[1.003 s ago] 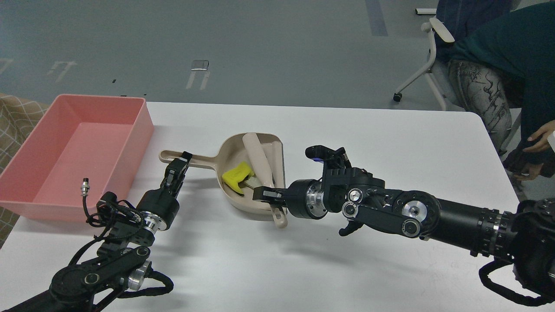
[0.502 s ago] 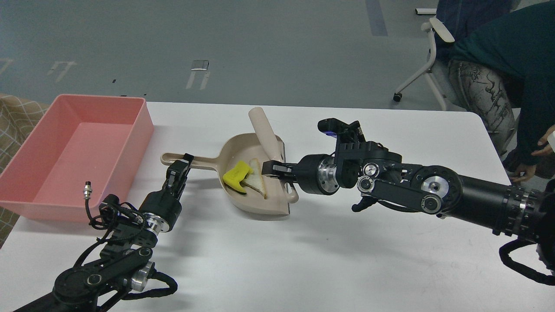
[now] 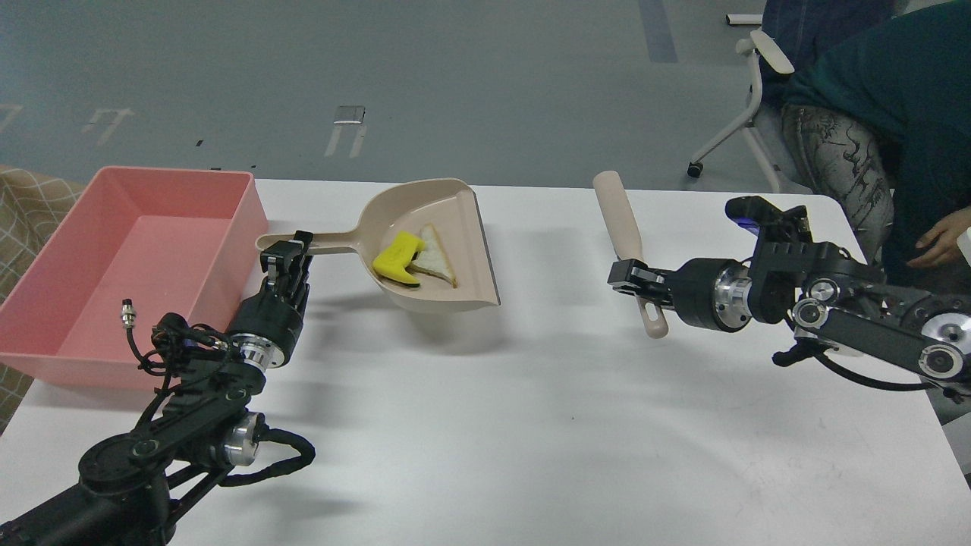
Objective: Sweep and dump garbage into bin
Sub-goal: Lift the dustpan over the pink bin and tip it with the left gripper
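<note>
The garbage lies in the beige dustpan (image 3: 463, 250): a bright yellow chunk (image 3: 396, 258) and a beige-and-white wedge slice (image 3: 435, 258) beside it. My left gripper (image 3: 287, 254) is shut on the dustpan's handle and holds the pan lifted above the table, just right of the pink bin (image 3: 114, 265). The bin shows nothing inside. My right gripper (image 3: 628, 274) is shut on the beige brush (image 3: 622, 216), held off to the right of the pan, its head pointing up and away.
The white table (image 3: 531, 425) carries the bin at its left end. A seated person (image 3: 872, 121) and a white chair (image 3: 747, 98) are at the back right, near the table's right edge. A checked cloth (image 3: 26, 205) lies to the left of the bin.
My left gripper has lifted the dustpan with the garbage and moved it up and left toward the bin. My right gripper has pulled the brush out of the pan and far to the right.
</note>
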Action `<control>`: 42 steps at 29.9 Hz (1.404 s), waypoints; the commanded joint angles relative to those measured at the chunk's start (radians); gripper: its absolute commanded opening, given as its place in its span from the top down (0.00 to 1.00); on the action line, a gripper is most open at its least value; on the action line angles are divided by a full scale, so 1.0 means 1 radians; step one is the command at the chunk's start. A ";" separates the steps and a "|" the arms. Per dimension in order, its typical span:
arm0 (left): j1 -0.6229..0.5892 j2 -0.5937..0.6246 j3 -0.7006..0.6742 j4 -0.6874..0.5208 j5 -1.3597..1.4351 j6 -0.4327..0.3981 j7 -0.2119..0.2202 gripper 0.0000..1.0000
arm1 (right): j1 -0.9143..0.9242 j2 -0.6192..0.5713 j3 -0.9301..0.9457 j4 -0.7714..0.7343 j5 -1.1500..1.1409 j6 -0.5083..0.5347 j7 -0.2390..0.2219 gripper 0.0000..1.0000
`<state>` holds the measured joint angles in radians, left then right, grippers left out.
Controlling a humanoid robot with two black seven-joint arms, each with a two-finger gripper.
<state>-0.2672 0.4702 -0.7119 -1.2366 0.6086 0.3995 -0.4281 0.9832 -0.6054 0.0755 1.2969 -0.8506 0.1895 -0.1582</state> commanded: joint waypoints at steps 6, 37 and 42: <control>0.006 0.237 -0.132 -0.133 -0.125 -0.048 0.026 1.00 | -0.107 -0.024 0.058 0.004 -0.008 -0.002 0.002 1.00; 0.342 0.696 -0.471 0.149 0.074 -0.308 -0.061 1.00 | -0.118 -0.013 0.061 0.013 -0.010 -0.004 0.002 1.00; 0.342 0.731 -0.471 0.149 0.238 -0.252 -0.061 1.00 | -0.118 -0.011 0.061 0.013 -0.010 -0.002 0.002 1.00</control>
<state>0.0751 1.1873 -1.1825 -1.0878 0.7692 0.1221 -0.4886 0.8659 -0.6171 0.1366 1.3101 -0.8609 0.1869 -0.1565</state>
